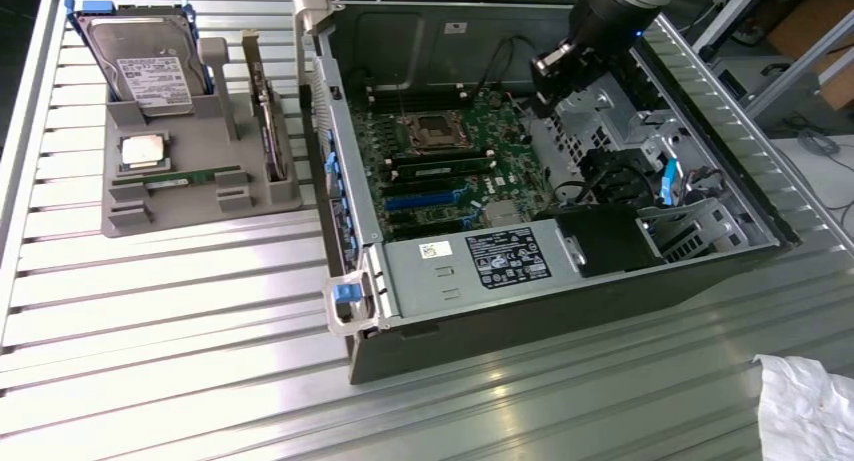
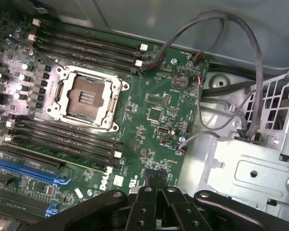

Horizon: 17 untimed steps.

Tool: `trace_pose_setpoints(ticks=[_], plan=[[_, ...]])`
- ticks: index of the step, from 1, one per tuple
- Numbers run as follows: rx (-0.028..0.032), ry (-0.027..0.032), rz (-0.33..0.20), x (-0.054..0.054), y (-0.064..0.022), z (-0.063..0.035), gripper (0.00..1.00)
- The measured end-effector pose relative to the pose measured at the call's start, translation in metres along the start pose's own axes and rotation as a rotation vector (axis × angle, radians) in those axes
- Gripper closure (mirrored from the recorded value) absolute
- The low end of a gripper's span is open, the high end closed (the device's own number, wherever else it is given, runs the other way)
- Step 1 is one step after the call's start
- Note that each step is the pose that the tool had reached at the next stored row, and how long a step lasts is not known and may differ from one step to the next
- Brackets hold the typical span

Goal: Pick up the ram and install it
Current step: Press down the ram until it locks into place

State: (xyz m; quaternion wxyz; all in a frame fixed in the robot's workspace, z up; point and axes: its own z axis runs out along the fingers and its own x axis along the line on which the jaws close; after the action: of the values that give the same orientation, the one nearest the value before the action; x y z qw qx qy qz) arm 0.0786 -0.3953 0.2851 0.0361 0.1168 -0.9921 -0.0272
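Slatted table [image 1: 200,311]; jaws [image 2: 156,192] shut, empty; ram [image 1: 167,180] half-hidden in holder [image 1: 200,141].

Ribbed metal table [image 1: 200,311] under bright glare; white cloth [image 1: 807,406] at corner.

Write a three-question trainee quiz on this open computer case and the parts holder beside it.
1. True or false: the processor socket on the motherboard has a chip seated in it.
2. Where does a ram stick lie? A) in the grey parts holder B) on the power supply C) on the white cloth
3. Fill in: the gripper hovers over the motherboard with its fingers ____ and nothing between them.

Key: 1 false, the socket is empty; 2 A; 3 shut.
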Motion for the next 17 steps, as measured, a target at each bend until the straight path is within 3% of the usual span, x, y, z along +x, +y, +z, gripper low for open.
trace_pose_setpoints(ticks=[17], plan=[[-0.0153,-0.0146,0.234,0.0000,0.0000,0.0000,0.89]])
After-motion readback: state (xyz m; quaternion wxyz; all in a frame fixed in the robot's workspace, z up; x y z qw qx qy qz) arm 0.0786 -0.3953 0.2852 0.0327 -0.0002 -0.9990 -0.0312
